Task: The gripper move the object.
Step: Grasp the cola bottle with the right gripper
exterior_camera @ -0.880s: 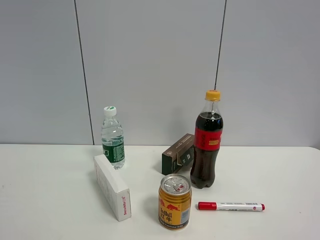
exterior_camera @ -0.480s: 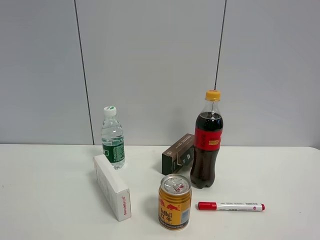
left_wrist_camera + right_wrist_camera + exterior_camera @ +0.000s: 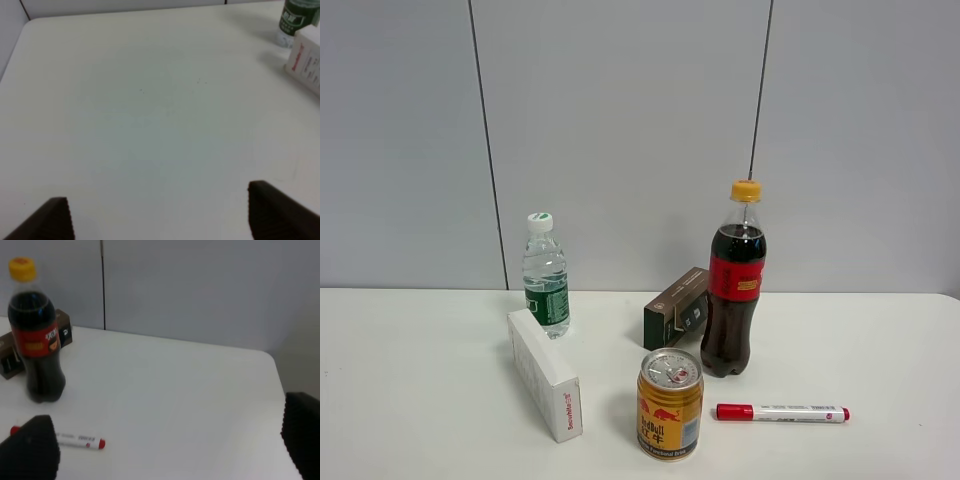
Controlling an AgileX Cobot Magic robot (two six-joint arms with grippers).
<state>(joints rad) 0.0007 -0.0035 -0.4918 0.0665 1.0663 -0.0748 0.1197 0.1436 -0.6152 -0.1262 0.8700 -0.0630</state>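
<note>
The tall cola bottle point(image 3: 734, 281) with red label and orange-yellow cap stands upright on the white table point(image 3: 410, 390), right of centre; it also shows in the right wrist view point(image 3: 36, 335). No gripper appears in the exterior view. My left gripper point(image 3: 157, 212) is open over bare table, only its two dark fingertips point(image 3: 50, 220) showing. My right gripper point(image 3: 165, 452) is open and empty, its fingertips point(image 3: 30, 450) wide apart, well away from the bottle.
A gold Red Bull can point(image 3: 670, 403), a red-and-white marker point(image 3: 782, 412), a white box point(image 3: 545, 373), a dark box point(image 3: 676, 307) and a small green-labelled water bottle point(image 3: 546, 275) stand around the cola bottle. The table's right edge point(image 3: 277, 390) is near my right gripper.
</note>
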